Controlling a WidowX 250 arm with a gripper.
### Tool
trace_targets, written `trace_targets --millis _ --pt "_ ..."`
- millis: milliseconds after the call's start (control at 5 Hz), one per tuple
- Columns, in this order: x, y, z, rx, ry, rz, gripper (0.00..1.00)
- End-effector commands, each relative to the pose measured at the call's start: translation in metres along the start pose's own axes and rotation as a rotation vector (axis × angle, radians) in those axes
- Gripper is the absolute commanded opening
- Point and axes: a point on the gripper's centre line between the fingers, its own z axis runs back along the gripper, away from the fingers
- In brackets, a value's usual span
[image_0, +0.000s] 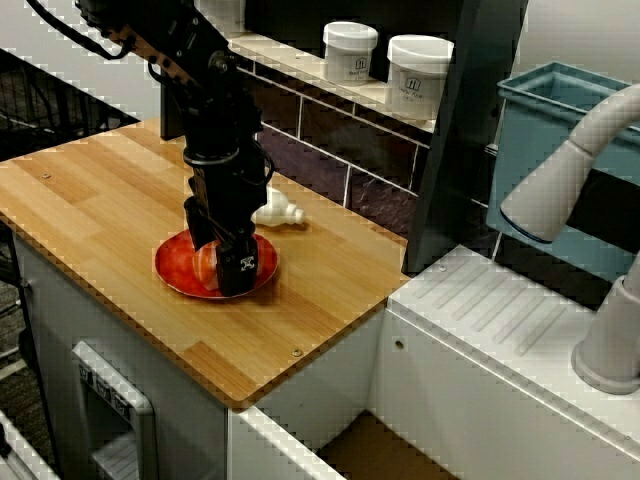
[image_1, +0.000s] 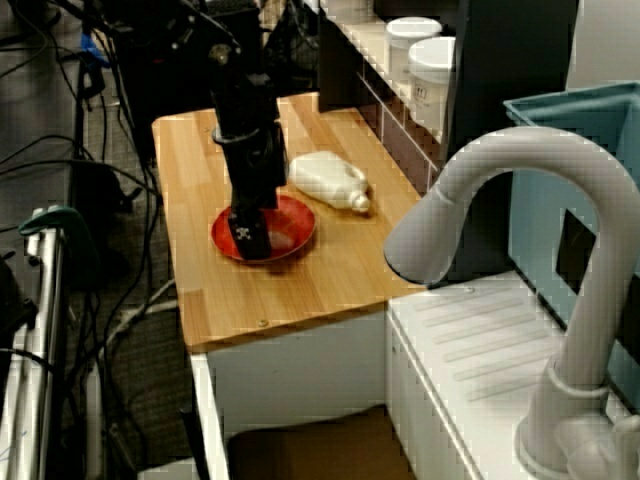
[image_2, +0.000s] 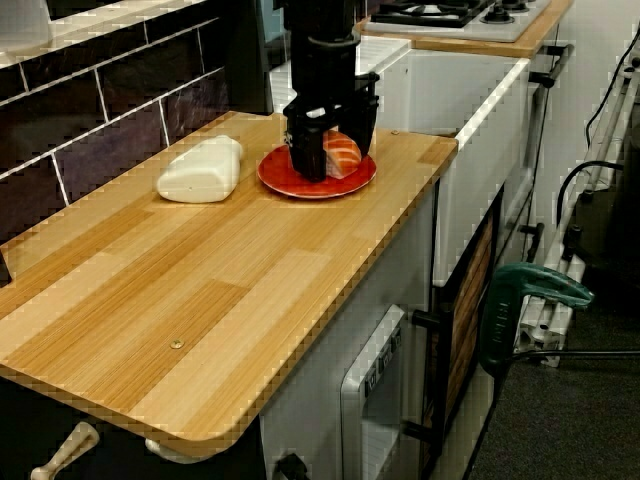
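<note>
Black and pointing straight down, the pincer (image_2: 335, 150) stands on the red plate (image_2: 290, 185), with its tips at the plate's surface. In the view along the worktop, its two fingers (image_2: 308, 152) stand apart, and an orange-and-white salmon piece (image_2: 342, 152) lies between them on the plate. Each finger is right at the piece's side. I cannot tell whether they press on it or only bracket it, so a firm grip is not confirmed. In the view with the two jars, the pincer (image_0: 222, 270) hides most of the piece (image_0: 205, 265), and only an orange edge shows at its left.

The plate sits flat on the wooden worktop (image_2: 200, 290), towards the end that meets the white sink unit (image_0: 500, 320). Just beside the plate, towards the dark tiled wall, a white bottle (image_2: 200, 170) lies on its side, apart from the plate's rim. Two white jars (image_0: 350, 50) stand on the ledge above the tiles. In the view over the tap, the grey tap (image_1: 480, 200) arches in the foreground.
</note>
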Motion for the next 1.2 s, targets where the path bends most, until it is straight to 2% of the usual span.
trace_targets --millis 0,200,400,600,800,1000 --pt "-0.008 0.005 0.002 0.01 -0.011 0.016 0.0" --pt "-0.006 0.009 0.02 -0.008 -0.026 0.021 0.0" --pt "-0.005 0.021 0.054 -0.043 -0.071 0.051 0.0" --pt "-0.005 0.044 0.08 -0.072 -0.105 0.097 0.0" --pt "-0.009 0.065 0.098 -0.06 -0.14 0.113 0.0" --pt "-0.013 0.089 0.107 -0.022 -0.172 0.153 0.0"
